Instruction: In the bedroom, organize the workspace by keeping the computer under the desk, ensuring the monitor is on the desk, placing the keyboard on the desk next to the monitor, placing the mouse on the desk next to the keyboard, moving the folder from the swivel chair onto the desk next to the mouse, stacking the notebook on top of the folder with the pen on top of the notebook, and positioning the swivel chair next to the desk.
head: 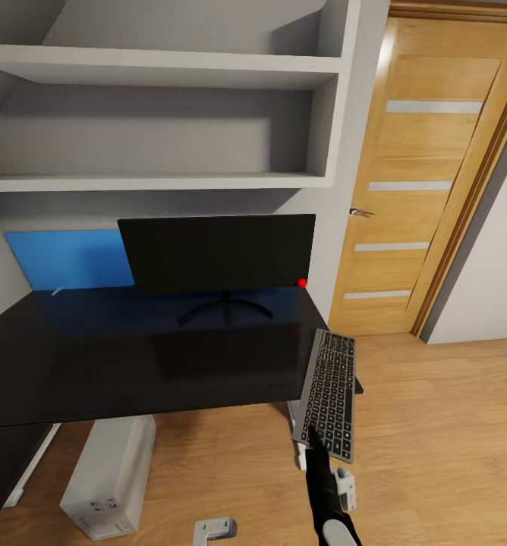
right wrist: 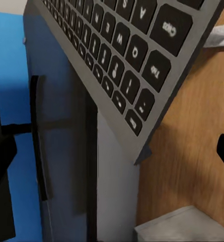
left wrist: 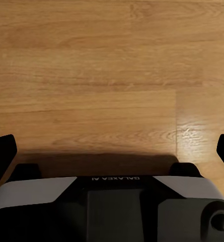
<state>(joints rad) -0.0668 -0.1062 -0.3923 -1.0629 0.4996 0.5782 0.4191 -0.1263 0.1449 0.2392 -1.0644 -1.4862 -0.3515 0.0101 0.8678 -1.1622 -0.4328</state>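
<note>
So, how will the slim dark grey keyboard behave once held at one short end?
The slim dark grey keyboard looks stiff: it juts out over the desk's right edge without sagging. If held near one end, it may pivot or slip. Part of it overlaps the glossy black desk corner, so it could knock against the edge.

The monitor (head: 219, 254) stands on the desk (head: 94, 364), keyboard (head: 330, 393) overhanging its right edge, computer (head: 111, 478) underneath

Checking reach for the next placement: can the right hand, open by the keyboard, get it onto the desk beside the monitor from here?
Probably yes. The right hand is open by the keyboard at the desk's right edge, and the black top in front of the monitor looks bare.
</note>
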